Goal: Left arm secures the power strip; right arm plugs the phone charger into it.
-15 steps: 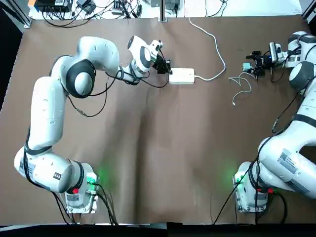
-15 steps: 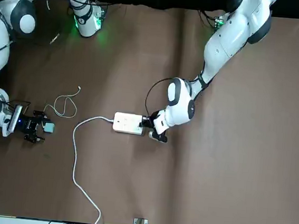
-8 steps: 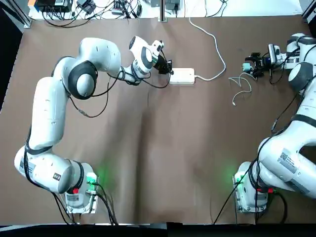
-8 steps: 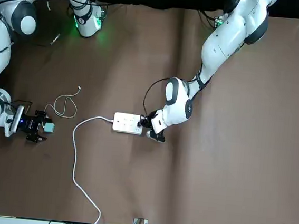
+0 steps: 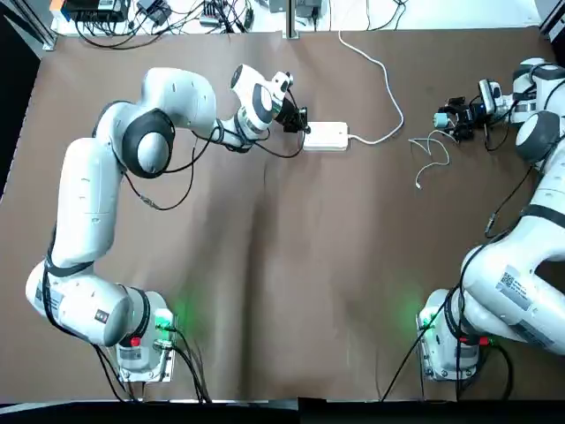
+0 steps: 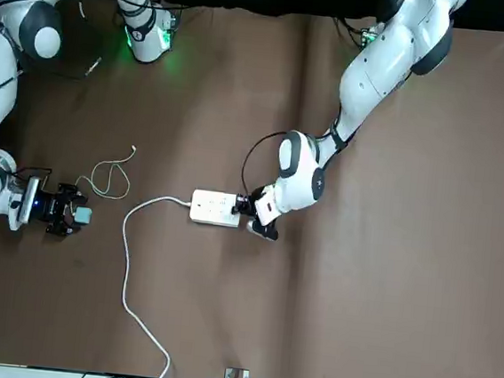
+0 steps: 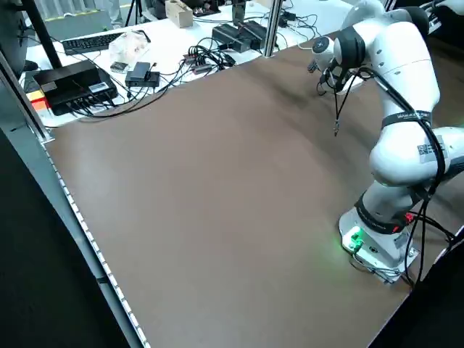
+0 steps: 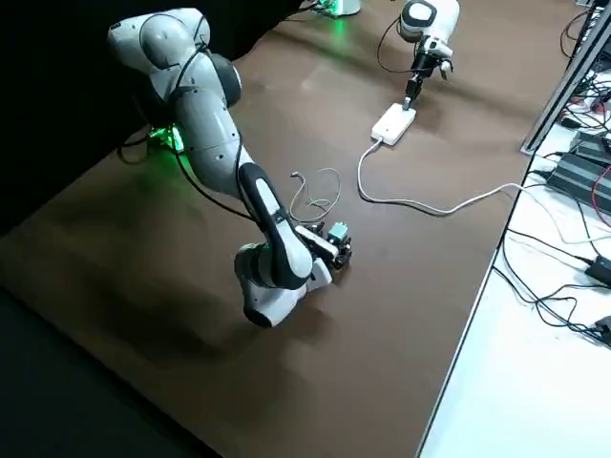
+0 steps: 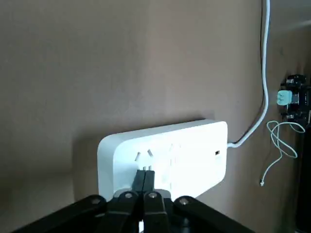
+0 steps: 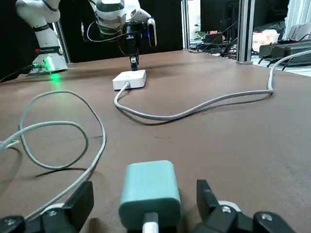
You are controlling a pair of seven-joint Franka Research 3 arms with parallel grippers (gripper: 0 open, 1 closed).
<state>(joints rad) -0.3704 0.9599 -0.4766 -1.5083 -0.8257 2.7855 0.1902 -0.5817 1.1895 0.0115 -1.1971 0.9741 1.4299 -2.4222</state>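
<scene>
Left tool (image 5: 300,122): fingers closed together, tips pressed down on the end of the strip (image 5: 326,135) away from its cord; in the left wrist view the shut fingers (image 9: 145,183) met the strip's top face just by the socket slots.
Right tool (image 10: 146,204): fingers spread wide either side of the charger (image 10: 148,193), not touching it; the charger sat between them on the table (image 5: 291,265), its thin cable (image 5: 431,155) looping just beside.
Strip: flat on the table toward the far edge, socket face up, thick cord (image 5: 381,75) leaving the end opposite the left tool and curving off the far side.
Charger: near the right-hand edge in the top view (image 5: 440,119), well apart from the strip.
Step in hand: I judged it the grasp of the charger, with the strip already pinned.
Doing it well: close squarely on the charger's flat sides, low enough to hold firm yet leaving the prongs free; I could not tell which way the prongs faced.
Watch: the thin cable could drag or snag in the lift; carry it clear of the thick cord.
Left arm's part: hold pressure steady, since a tip on one end alone might let the far end pivot when the plug is pushed in.
</scene>
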